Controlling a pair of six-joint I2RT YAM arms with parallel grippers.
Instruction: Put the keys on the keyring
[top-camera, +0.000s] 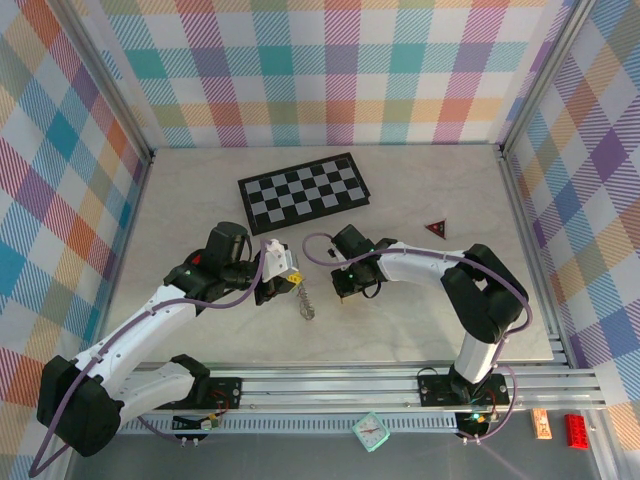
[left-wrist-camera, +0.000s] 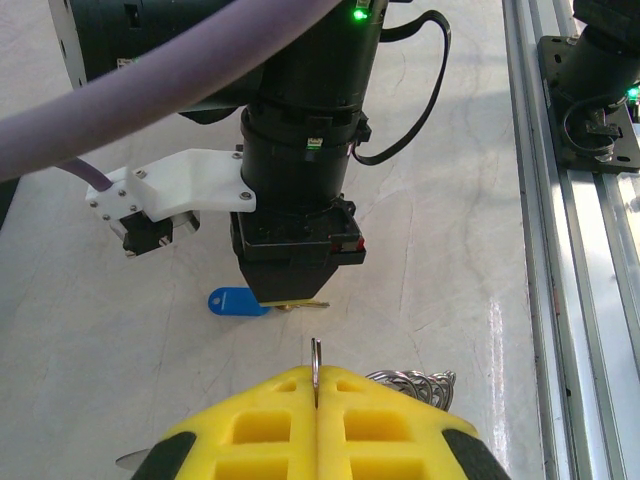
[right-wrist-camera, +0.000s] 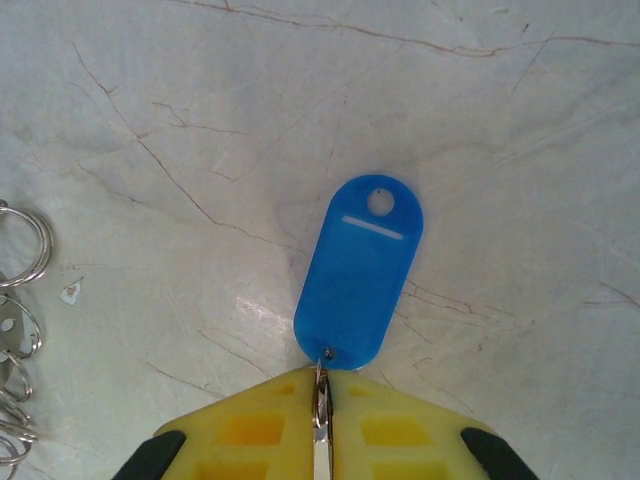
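One blue key (right-wrist-camera: 358, 270) between right hand's open fingers

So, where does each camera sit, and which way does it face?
Top external: high behind the robot, looking down on left arm, right arm, chequered chessboard.
Left wrist: behind its yellow left gripper, facing the right gripper.
Right wrist: over the right gripper, facing the pale table.
Both wrists share the blue plastic key and thin silver keyring.

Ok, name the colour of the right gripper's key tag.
Blue key tag; clearest in right wrist view.
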